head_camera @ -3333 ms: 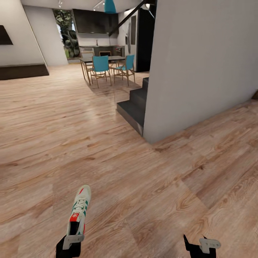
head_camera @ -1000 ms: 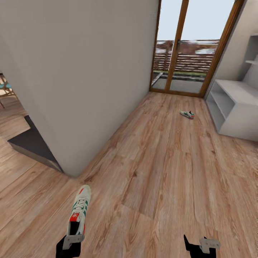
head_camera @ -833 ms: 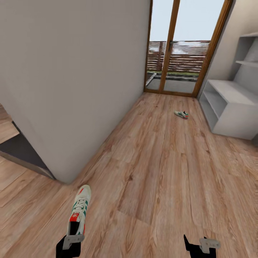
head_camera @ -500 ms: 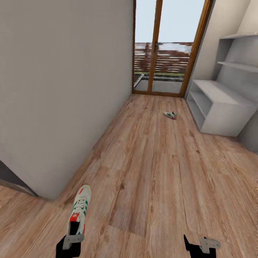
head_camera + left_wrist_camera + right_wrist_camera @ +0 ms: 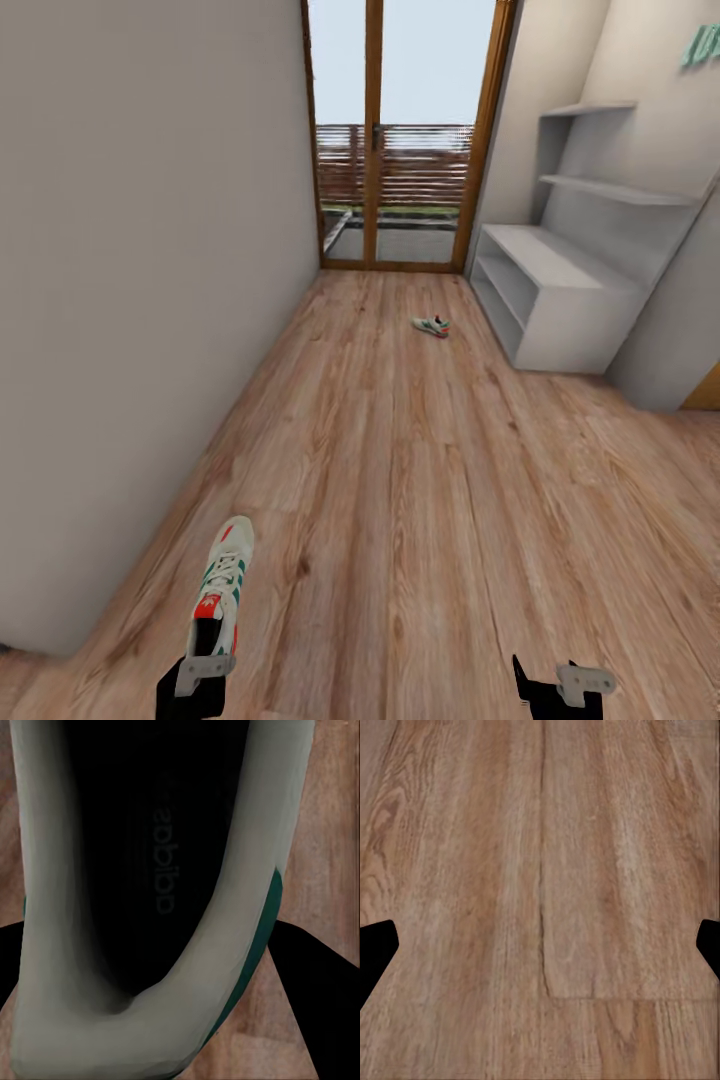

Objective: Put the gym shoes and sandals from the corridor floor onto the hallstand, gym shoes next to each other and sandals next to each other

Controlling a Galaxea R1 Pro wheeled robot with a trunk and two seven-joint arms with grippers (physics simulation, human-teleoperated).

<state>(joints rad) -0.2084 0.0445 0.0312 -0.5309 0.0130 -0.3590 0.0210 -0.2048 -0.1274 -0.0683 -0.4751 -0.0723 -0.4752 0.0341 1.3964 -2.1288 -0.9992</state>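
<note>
My left gripper (image 5: pixel 205 650) is shut on the heel of a cream gym shoe (image 5: pixel 222 583) with teal stripes and a red tongue patch, toe pointing forward above the corridor floor (image 5: pixel 420 480). In the left wrist view the shoe's dark opening (image 5: pixel 150 870) sits between the black fingers (image 5: pixel 315 1005). A second gym shoe (image 5: pixel 431 325) lies on the floor far ahead, just left of the hallstand (image 5: pixel 560 300). My right gripper (image 5: pixel 545 685) is open with nothing in it, its fingertips (image 5: pixel 375 949) wide apart over bare planks. The sandals are out of view.
A long grey wall (image 5: pixel 140 300) runs along the left side of the corridor. A wood-framed glass door (image 5: pixel 400 140) closes the far end. Stepped shelves (image 5: pixel 615 185) rise above the hallstand's bench. A wall corner (image 5: pixel 670 340) juts out at right.
The whole view has swung right from the open living area into the corridor; door, hallstand and far shoe have come into view and shifted left. Both grippers hold the same pose.
</note>
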